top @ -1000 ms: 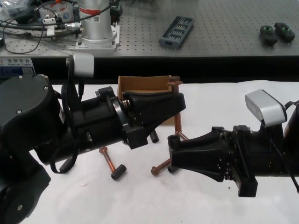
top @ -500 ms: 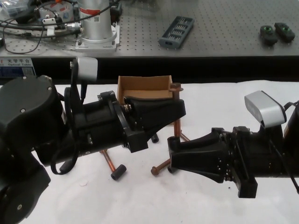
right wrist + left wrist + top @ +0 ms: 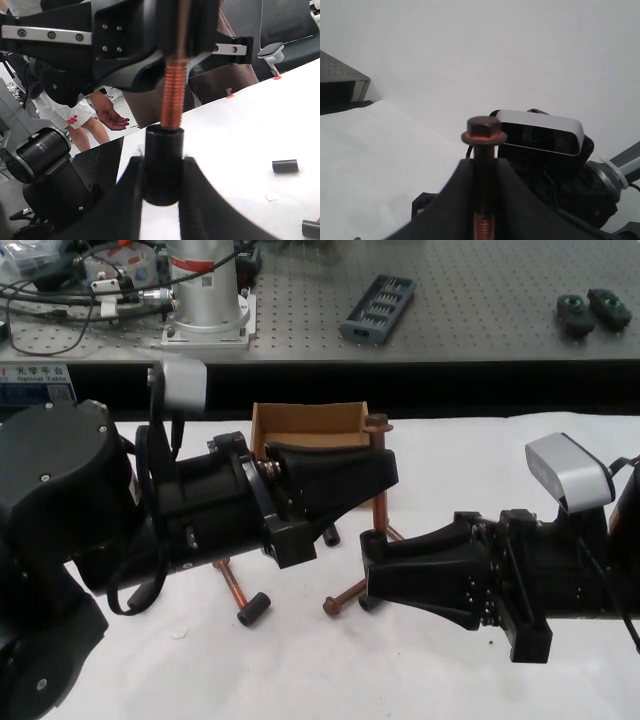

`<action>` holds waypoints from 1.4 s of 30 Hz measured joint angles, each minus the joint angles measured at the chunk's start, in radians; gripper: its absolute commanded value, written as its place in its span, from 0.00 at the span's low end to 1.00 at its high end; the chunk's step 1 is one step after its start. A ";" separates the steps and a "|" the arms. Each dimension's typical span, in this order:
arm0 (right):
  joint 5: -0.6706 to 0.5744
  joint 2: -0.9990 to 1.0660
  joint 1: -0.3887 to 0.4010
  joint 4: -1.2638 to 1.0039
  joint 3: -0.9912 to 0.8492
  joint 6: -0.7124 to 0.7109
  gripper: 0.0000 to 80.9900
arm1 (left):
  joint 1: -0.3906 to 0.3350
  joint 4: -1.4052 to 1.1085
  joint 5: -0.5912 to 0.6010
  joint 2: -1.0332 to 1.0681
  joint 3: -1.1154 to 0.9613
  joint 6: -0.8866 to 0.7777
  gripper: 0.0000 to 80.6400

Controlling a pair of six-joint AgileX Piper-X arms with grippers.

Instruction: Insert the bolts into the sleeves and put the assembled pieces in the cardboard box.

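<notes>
Copper catches the eye in the high view: a bolt (image 3: 380,508) stands upright in my left gripper (image 3: 378,485), whose jaws are clenched on its shank, with the head above them and the threaded end below. Directly beneath, my right gripper (image 3: 369,540) meets that lower end, and what it carries is hidden there by its own fingers. The cardboard box (image 3: 308,425) sits just beyond my left jaws, open side up, on the white bench cover (image 3: 480,455). A loose sleeve (image 3: 330,536) lies on the cover under my left jaws. Farther back along that arm lies a second bolt (image 3: 233,583) with an end sleeve (image 3: 254,610) on its tip, and a third bolt (image 3: 343,597) lies just beside my right jaws. In the left wrist view, the flanged hexagonal head stands clear above my left fingers (image 3: 455,200), which press the shank from both sides. The other arm's grey wrist camera (image 3: 540,131) sits beyond them. In the right wrist view, my right jaws grasp a black sleeve (image 3: 162,152) upright between them, its open mouth facing up. The bolt's copper thread comes straight down from the left jaws to that mouth, and I cannot tell how far the tip is inside. A stray sleeve (image 3: 285,166) lies on the cover, well apart from my right jaws.
</notes>
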 measured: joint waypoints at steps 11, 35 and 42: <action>0.000 0.000 0.000 0.000 0.000 0.000 0.02 | 0.000 -0.004 -0.003 -0.005 0.000 0.000 0.01; 0.024 0.000 -0.029 -0.010 0.000 -0.008 0.02 | 0.000 0.001 -0.016 -0.005 0.000 0.000 0.01; 0.024 0.000 -0.030 -0.010 0.000 -0.008 0.02 | 0.000 0.024 -0.039 -0.007 0.000 0.000 0.01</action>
